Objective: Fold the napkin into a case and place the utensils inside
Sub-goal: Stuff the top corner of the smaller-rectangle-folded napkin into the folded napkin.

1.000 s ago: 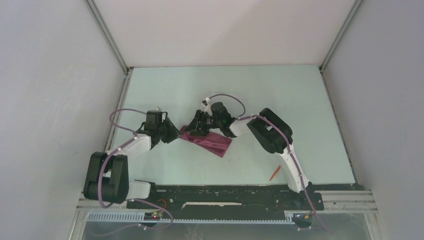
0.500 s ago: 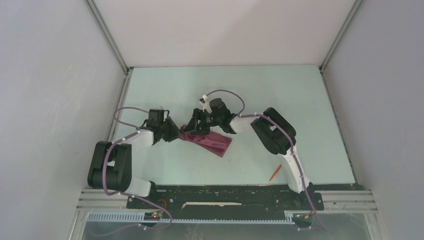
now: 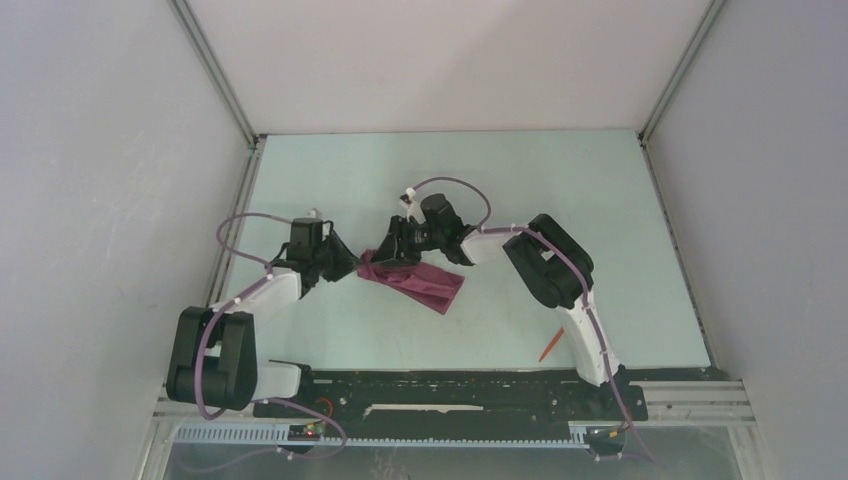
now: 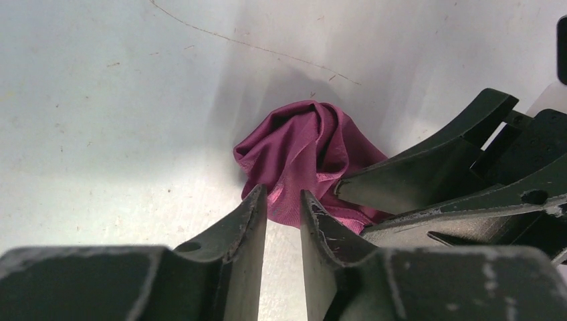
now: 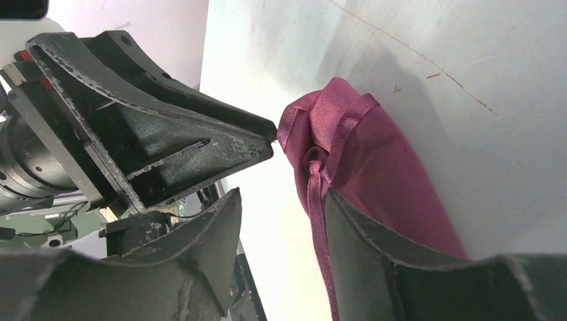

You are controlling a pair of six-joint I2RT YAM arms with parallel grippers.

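The plum-purple napkin [image 3: 418,284] lies as a narrow folded strip mid-table, its left end bunched up. My left gripper [image 3: 351,268] is at that bunched end. In the left wrist view its jaws [image 4: 283,194] stand a narrow gap apart, with the cloth's [image 4: 307,140] edge at the tips. My right gripper [image 3: 386,254] is open over the same end. One of its fingers [image 5: 374,241] rests on the cloth [image 5: 381,160], and the hem lies in the gap [image 5: 282,194]. One orange-red utensil [image 3: 549,346] lies by the right arm's base. The other is out of view.
White walls close in the pale green table [image 3: 560,190] at the left, back and right. A black rail [image 3: 450,385] runs along the near edge. The two grippers are almost tip to tip; the left one shows in the right wrist view [image 5: 200,134].
The left arm's elbow swung right and back left while its gripper stayed at the napkin's left end. The right gripper shifted slightly up-left. The napkin barely moved.
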